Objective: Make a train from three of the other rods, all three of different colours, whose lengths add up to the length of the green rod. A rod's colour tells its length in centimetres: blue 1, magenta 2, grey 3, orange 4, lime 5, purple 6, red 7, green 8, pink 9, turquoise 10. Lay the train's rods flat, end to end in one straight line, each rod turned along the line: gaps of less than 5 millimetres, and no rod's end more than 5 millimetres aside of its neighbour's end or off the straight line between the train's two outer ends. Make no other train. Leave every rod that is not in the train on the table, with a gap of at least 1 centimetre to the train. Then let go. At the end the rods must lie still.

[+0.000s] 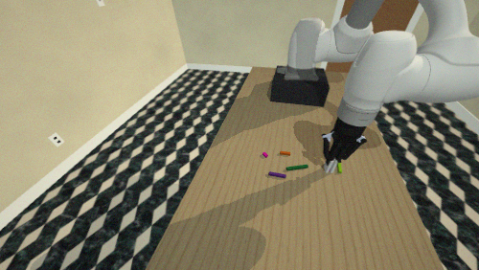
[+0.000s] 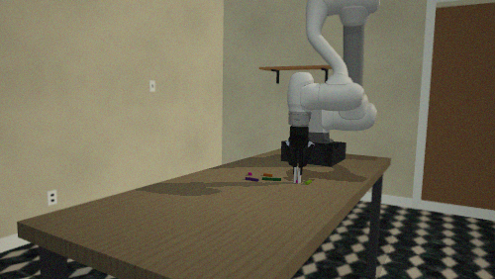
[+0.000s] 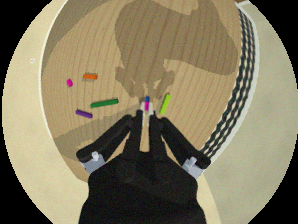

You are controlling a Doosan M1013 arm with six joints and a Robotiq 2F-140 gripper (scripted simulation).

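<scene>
Wrist only: tool (image 3: pixel 147 113) pinching magenta rod (image 3: pixel 147 106).

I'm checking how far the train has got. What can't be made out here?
- Top view: the gripper covers the small rod it pinches, next to the lime rod.
- Wrist view: the small rod shows magenta and blue; too small to tell one rod from two.
- Exterior view: rods too small to judge gaps.
</scene>
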